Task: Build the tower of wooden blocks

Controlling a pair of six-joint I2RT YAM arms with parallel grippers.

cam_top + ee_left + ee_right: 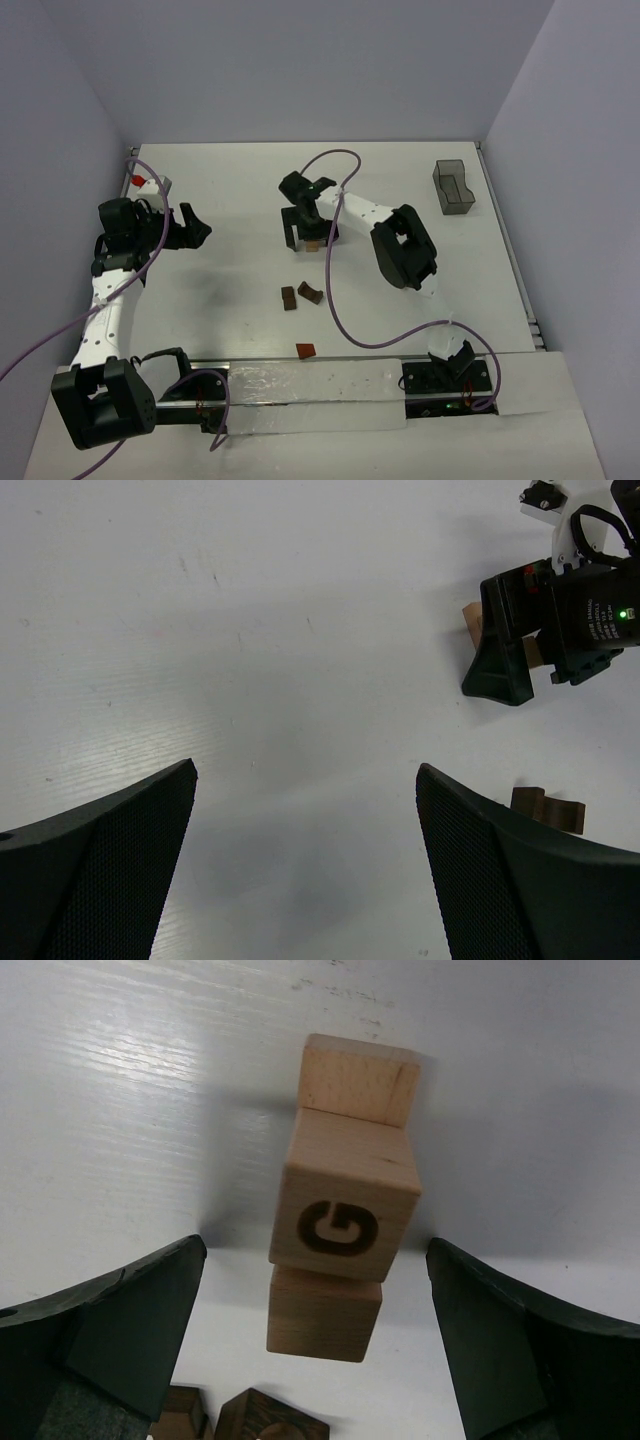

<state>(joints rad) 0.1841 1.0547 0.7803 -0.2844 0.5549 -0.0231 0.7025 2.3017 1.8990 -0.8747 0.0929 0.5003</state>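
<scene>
The wood block tower is a small cluster of three light tan cubes; the one marked G overlaps the other two. It stands mid-table in the top view. My right gripper is open, one finger on each side of the tower, not touching it; in the top view it hangs over the tower. Two dark brown oblong blocks and a reddish-brown cube lie loose nearer the arm bases. My left gripper is open and empty over bare table at the left.
A grey translucent bin stands at the back right. The left wrist view shows the right gripper, a tan cube edge and the brown blocks. Purple cables loop across the table.
</scene>
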